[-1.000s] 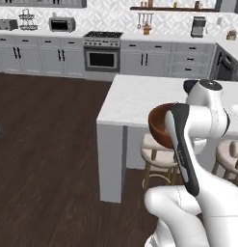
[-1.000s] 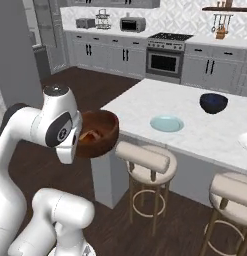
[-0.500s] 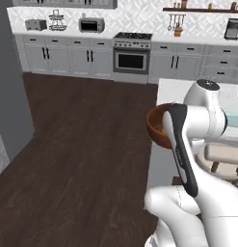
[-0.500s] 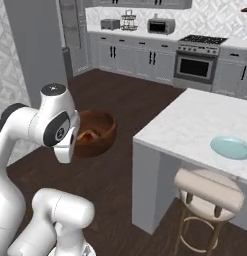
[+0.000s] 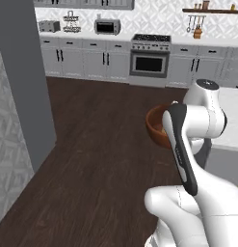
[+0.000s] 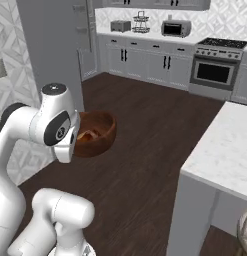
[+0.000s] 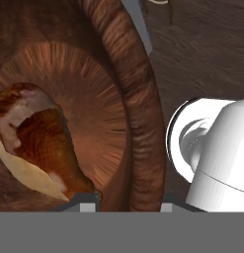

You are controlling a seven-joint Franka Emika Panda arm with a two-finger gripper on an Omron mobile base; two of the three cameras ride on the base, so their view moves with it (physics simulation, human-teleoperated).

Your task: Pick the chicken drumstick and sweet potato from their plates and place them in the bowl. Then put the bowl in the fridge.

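Observation:
My gripper (image 7: pixel 126 200) is shut on the rim of the reddish-brown wooden bowl (image 7: pixel 138 99), one fingertip inside the wall and one outside. The chicken drumstick (image 7: pixel 44 143) lies in the bowl, partly on top of the pale tan sweet potato (image 7: pixel 24 173). I hold the bowl (image 5: pixel 156 126) in the air over the dark floor, close in front of my arm, and it hangs level (image 6: pixel 97 132). The tall grey fridge (image 5: pixel 24 87) rises at the left, and its side (image 6: pixel 50 45) stands just beyond the bowl. The plates are out of view.
The white island counter (image 6: pixel 220 150) stands to the right, with a stool (image 6: pixel 245 230) beneath its edge. Grey cabinets and a stove (image 5: pixel 149 60) line the far wall. Dark wood floor (image 5: pixel 101 144) lies open between me and the fridge. A patterned wall (image 5: pixel 9 178) runs along the left.
The whole picture has swung as the base moved: the island has slid off to the right and the fridge has come in at the left. The bowl stays in my grip.

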